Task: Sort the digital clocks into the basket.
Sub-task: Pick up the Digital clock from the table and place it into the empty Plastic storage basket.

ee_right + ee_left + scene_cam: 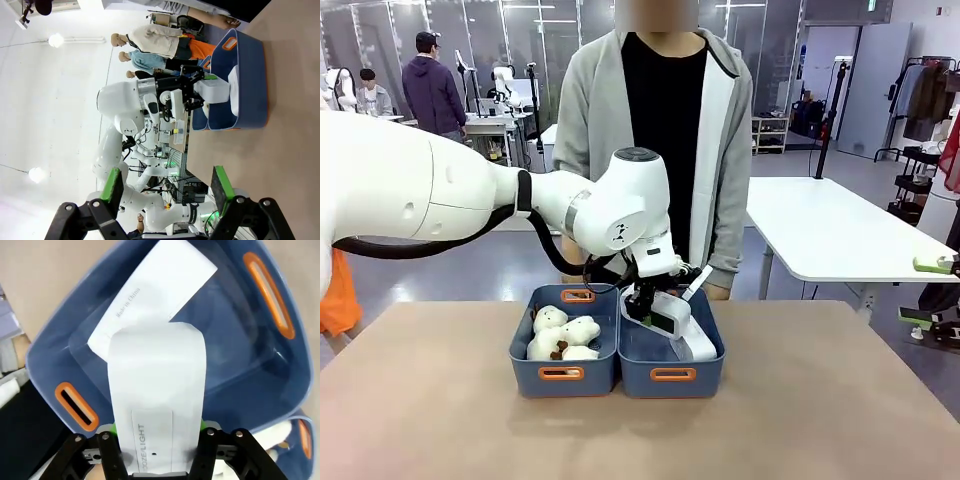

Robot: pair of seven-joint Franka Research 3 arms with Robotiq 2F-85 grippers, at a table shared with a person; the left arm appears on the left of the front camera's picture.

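While the left tool [160,440] clamps 1 digital clock [156,405] by its smooth sides over the right basket [280,405], another clock [150,295] lies inside; both look rigid, light, slippery. The right tool [167,192] hangs released.

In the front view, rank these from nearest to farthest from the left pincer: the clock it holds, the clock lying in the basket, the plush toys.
1. The held clock, clamped in the left pincer above the right basket.
2. The lying clock, just below, on that basket's floor.
3. The plush toys, in the neighbouring left basket.
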